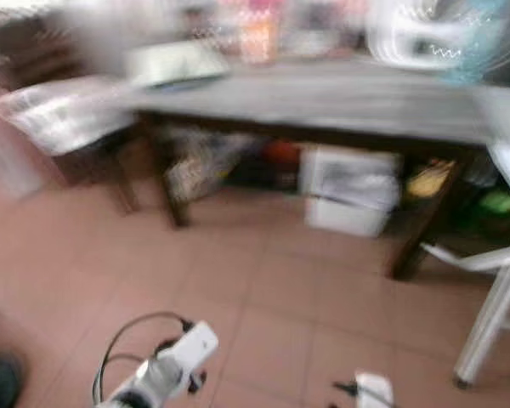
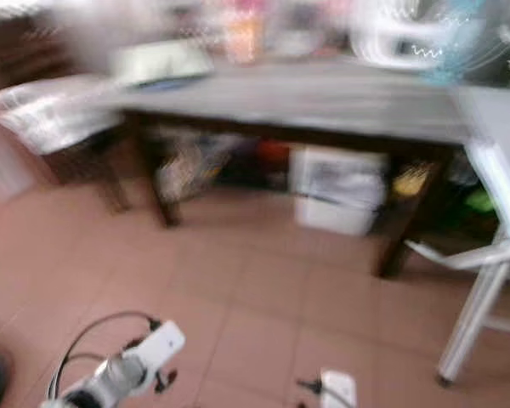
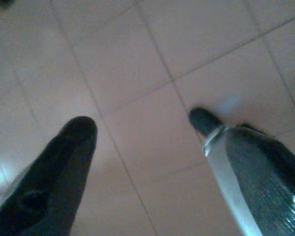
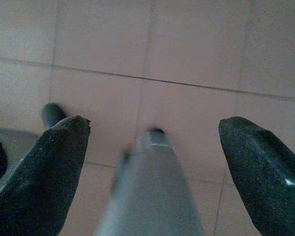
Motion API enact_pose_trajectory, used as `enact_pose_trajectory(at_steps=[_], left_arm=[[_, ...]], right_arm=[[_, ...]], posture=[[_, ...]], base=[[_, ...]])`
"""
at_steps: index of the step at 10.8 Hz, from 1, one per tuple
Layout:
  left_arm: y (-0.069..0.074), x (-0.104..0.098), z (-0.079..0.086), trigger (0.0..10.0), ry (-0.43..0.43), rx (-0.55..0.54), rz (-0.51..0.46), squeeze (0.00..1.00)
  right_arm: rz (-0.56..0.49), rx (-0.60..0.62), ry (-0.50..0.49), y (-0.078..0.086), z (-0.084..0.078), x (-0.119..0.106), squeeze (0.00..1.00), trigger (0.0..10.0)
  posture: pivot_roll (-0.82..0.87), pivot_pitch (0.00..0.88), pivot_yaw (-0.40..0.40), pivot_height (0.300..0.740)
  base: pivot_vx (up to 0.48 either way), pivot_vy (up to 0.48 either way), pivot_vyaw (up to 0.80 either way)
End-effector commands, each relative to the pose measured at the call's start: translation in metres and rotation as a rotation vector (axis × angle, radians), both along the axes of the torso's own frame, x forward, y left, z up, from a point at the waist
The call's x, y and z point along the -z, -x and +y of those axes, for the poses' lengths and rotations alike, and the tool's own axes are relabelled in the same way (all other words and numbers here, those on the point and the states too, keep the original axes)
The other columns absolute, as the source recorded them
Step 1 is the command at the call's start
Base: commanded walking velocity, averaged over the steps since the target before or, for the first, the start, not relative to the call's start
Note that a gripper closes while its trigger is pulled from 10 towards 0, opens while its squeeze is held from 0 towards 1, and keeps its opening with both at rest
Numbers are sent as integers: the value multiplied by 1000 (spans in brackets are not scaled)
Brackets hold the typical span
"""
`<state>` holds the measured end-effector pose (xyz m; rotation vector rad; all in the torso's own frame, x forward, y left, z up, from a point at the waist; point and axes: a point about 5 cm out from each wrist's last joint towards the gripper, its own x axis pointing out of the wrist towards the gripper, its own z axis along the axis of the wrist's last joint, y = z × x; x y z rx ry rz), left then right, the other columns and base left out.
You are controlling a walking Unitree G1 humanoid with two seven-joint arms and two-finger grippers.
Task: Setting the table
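The head views are blurred. A long dark-legged table (image 1: 323, 98) with a grey top stands ahead across the tiled floor. On it are a pale flat board or tray (image 1: 174, 64) at the left end and an orange-and-white item (image 1: 257, 38) behind. Both arms hang low: the left arm (image 1: 166, 365) and the right arm (image 1: 372, 389) show at the bottom edge. In the wrist views my left gripper (image 3: 142, 123) and right gripper (image 4: 155, 123) are open above bare floor tiles. A blurred grey shape (image 4: 152, 187) lies beyond the right fingers; I cannot tell what it is.
A chair with a plastic-covered seat (image 1: 64, 115) stands at the table's left end. White boxes (image 1: 350, 189) and mixed clutter sit under the table. A white frame's legs (image 1: 493, 314) stand at the right. A white appliance (image 1: 446, 34) is at the back right.
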<state>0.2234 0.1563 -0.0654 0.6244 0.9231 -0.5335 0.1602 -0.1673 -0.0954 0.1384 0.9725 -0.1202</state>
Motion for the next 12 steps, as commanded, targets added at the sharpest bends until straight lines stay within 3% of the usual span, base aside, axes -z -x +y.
enact_pose_trajectory(at_steps=[1, 6, 8, 9, 10, 11, 12], left_arm=[[-3, -2, -5, 10000, 28, -1, 3, 0], [1, 1, -12, 10000, 67, -8, 21, 0], [-23, -16, -29, 10000, 190, -47, -83, 0], [-43, -33, -37, 10000, 272, -88, -171, 0], [-67, -56, -46, 10000, 392, -116, -262, 0], [-83, -77, -53, 10000, 480, -73, -334, 0], [-93, -91, -54, 10000, 523, -53, -401, 0]], right_arm=[[21, 14, 5, 8, -4, 3, 0, 10000], [13, 3, 25, 8, -8, 2, 0, 10000], [-115, 60, 18, -16, -15, -10, 0, 10000], [-210, -5, 109, -37, -23, -24, 0, 10000], [-333, 30, 90, -59, -30, -40, 0, 10000], [-466, 29, 57, -76, -32, -58, 0, 10000], [-558, -60, 108, -86, -29, -70, 0, 10000]], posture=[[84, 62, 37, 740], [73, 55, 18, 740], [68, 60, 12, 740], [69, 61, 7, 740], [75, 66, -3, 740], [85, 70, -16, 740], [85, 70, -16, 740]], base=[[0, 0, 0], [0, 0, 0], [0, 0, 0], [0, 0, 0], [0, 0, 0], [0, 0, 0], [0, 0, 0]])
